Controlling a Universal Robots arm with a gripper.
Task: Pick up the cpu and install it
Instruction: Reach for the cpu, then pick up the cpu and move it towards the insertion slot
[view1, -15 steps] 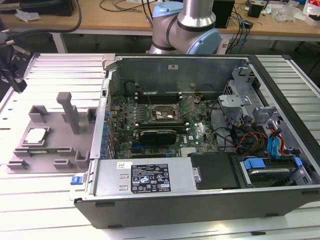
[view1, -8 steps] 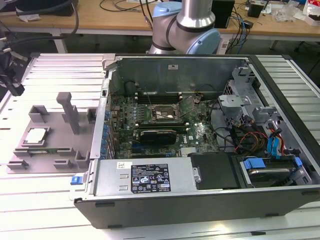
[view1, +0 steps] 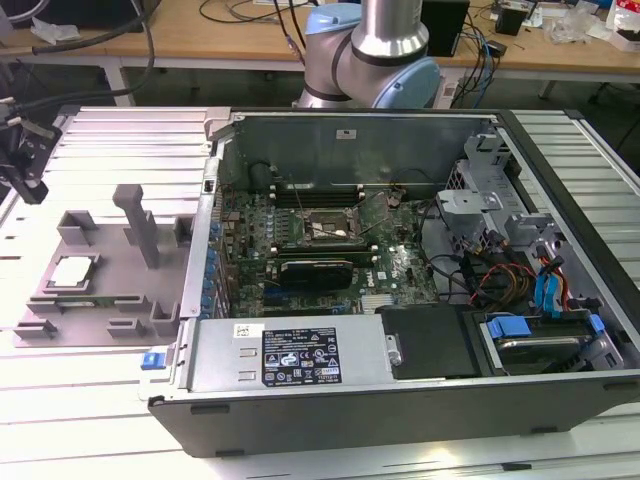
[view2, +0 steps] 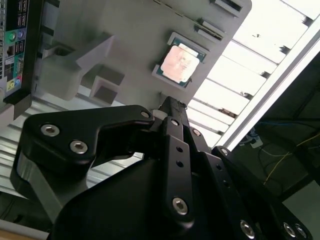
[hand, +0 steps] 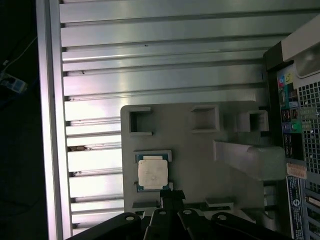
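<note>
Approaching for the pick looks to be the step in hand: the cpu (hand: 152, 174) lies flat and untouched in its recess on the grey holder plate (view1: 110, 272), outside the computer case (view1: 400, 405), on the exterior view's left of it. The gripper (view2: 171, 103) hovers above the plate near the cpu, also outside the case, its jaws drawn together on nothing. A grasp would call for parting them and centring over the chip. The socket (view1: 330, 226) sits inside the case.
</note>
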